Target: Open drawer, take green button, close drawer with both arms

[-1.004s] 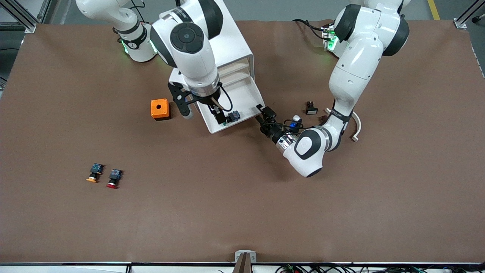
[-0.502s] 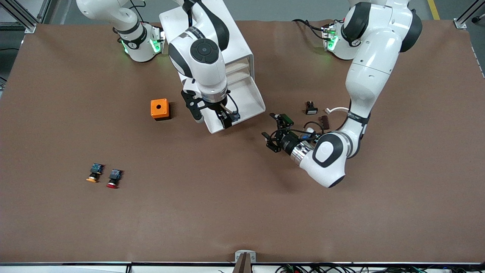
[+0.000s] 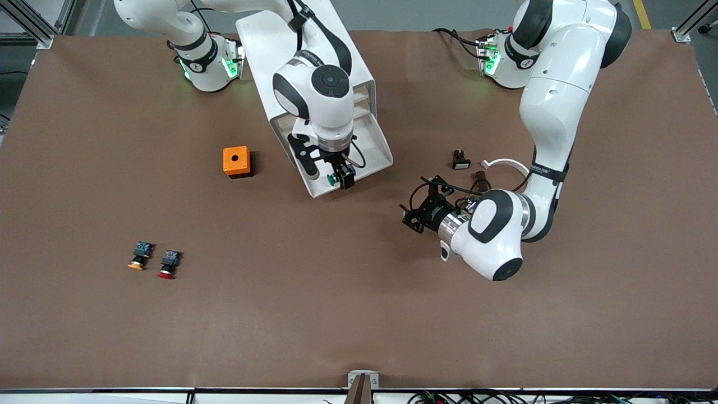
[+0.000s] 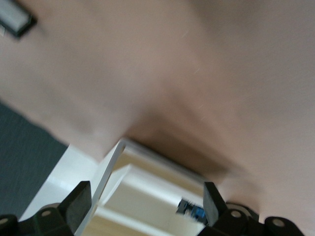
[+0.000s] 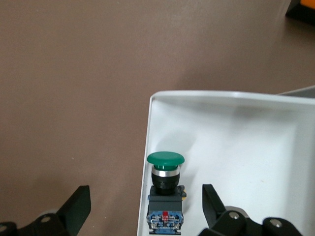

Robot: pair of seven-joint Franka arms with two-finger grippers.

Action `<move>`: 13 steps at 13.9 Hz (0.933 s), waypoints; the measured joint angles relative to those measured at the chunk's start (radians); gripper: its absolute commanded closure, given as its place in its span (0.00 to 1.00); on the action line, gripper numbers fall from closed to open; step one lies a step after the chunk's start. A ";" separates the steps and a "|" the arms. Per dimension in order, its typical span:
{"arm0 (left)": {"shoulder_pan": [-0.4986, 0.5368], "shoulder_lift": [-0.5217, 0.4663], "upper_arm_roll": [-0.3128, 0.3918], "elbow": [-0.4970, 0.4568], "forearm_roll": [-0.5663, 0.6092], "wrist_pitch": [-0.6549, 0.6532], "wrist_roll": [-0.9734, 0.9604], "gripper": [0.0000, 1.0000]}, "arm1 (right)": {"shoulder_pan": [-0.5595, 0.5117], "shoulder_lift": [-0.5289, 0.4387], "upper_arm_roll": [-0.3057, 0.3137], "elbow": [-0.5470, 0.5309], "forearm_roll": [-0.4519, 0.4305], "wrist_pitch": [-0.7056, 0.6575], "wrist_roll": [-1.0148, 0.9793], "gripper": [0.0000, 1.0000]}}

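The drawer (image 3: 370, 147) stands pulled out of the white cabinet (image 3: 280, 39). The green-capped button (image 3: 332, 179) lies in the drawer's corner nearest the front camera. In the right wrist view the button (image 5: 165, 189) lies cap forward against the drawer wall (image 5: 221, 96). My right gripper (image 3: 327, 171) is open over that corner. Its own view (image 5: 145, 209) shows one finger outside the wall and one inside, with the button between them, untouched. My left gripper (image 3: 419, 209) is open and empty over the table beside the drawer. Its blurred view (image 4: 145, 209) shows the drawer (image 4: 147, 182) and the button's blue block (image 4: 193, 212).
An orange box with a hole (image 3: 236, 161) stands beside the cabinet toward the right arm's end. A red-capped button (image 3: 168, 264) and an orange-yellow-capped button (image 3: 138, 255) lie nearer the front camera. A small black and white part (image 3: 461, 161) and a white curved piece (image 3: 507, 163) lie by the left arm.
My left gripper has drawn back from the drawer's corner to over the table beside it. My right gripper has shifted along the drawer's front and come down toward the button.
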 measured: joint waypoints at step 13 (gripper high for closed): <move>-0.127 -0.086 -0.001 0.006 0.500 0.457 0.106 0.00 | 0.043 0.052 -0.002 -0.039 -0.045 0.072 0.046 1.00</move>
